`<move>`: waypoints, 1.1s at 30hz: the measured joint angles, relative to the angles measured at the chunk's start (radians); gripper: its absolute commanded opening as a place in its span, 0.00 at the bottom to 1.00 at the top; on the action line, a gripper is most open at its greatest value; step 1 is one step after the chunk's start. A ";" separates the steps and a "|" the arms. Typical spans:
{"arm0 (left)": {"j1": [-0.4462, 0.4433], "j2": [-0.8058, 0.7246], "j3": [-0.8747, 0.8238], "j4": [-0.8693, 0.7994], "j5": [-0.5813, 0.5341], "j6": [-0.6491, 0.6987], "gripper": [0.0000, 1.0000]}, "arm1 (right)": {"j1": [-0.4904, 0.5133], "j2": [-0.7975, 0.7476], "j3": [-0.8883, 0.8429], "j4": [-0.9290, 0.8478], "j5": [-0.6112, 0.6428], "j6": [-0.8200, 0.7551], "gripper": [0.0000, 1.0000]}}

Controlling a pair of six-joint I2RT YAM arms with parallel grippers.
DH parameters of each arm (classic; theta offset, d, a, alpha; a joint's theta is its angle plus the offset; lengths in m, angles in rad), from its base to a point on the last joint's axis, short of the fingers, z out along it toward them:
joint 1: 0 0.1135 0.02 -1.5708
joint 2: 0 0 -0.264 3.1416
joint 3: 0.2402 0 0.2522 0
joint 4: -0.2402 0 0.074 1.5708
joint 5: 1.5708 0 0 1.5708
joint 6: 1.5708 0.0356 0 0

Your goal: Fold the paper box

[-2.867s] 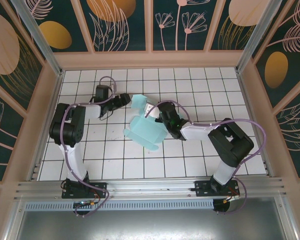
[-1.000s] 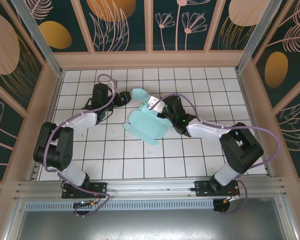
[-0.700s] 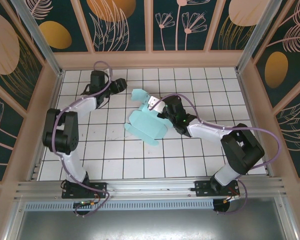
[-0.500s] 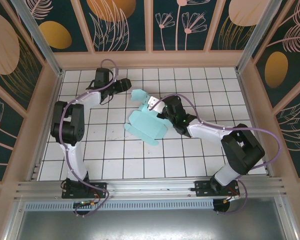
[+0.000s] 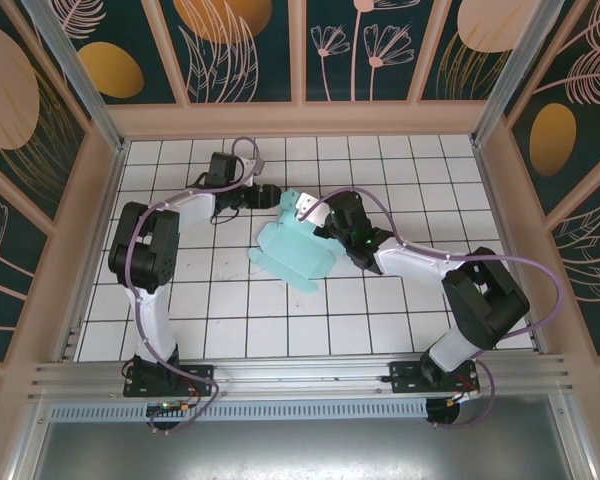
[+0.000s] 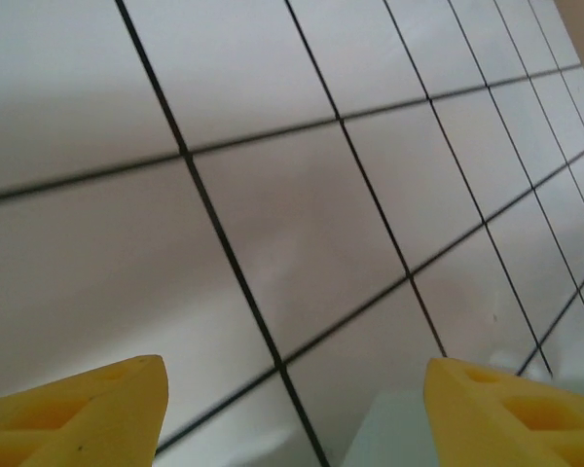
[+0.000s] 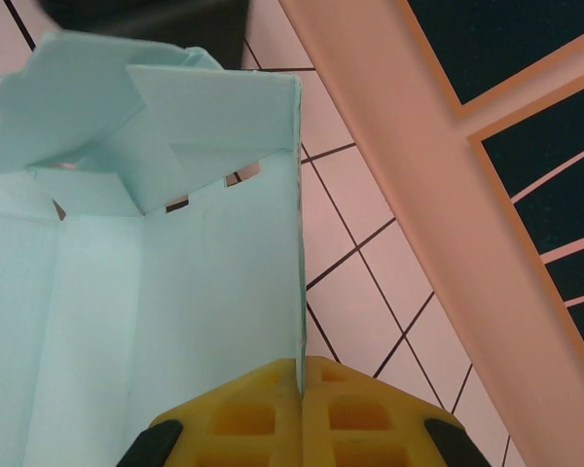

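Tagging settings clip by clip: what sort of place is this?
Probably a lab robot cell: white gridded tabletop, aluminium frame rails, and printed botanical wall panels enclosing it.

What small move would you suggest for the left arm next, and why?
I'd probably ease the left fingers forward over the far flap of the box, then close. They stand open beside it with nothing between them, while the right fingers are shut on an upright wall edge, steadying the box.
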 measured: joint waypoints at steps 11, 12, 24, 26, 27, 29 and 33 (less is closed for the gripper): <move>-0.024 -0.074 -0.139 0.108 0.010 0.004 0.68 | 0.003 0.008 0.009 -0.012 0.032 -0.034 0.00; -0.024 -0.074 -0.143 0.110 0.010 0.004 0.68 | 0.004 0.013 0.009 -0.011 0.041 -0.041 0.00; -0.024 -0.074 -0.212 0.168 0.009 0.003 0.67 | 0.048 0.081 -0.030 0.101 0.170 -0.175 0.00; -0.024 -0.074 -0.215 0.182 0.009 0.000 0.67 | 0.055 0.096 -0.042 0.134 0.192 -0.203 0.00; -0.024 -0.074 -0.217 0.189 0.009 -0.001 0.67 | 0.058 0.101 -0.047 0.150 0.200 -0.215 0.00; -0.024 -0.074 -0.227 0.209 0.005 -0.005 0.67 | 0.064 0.109 -0.058 0.183 0.216 -0.241 0.00; -0.024 -0.074 -0.248 0.220 -0.011 -0.008 0.67 | 0.074 0.121 -0.084 0.261 0.246 -0.301 0.00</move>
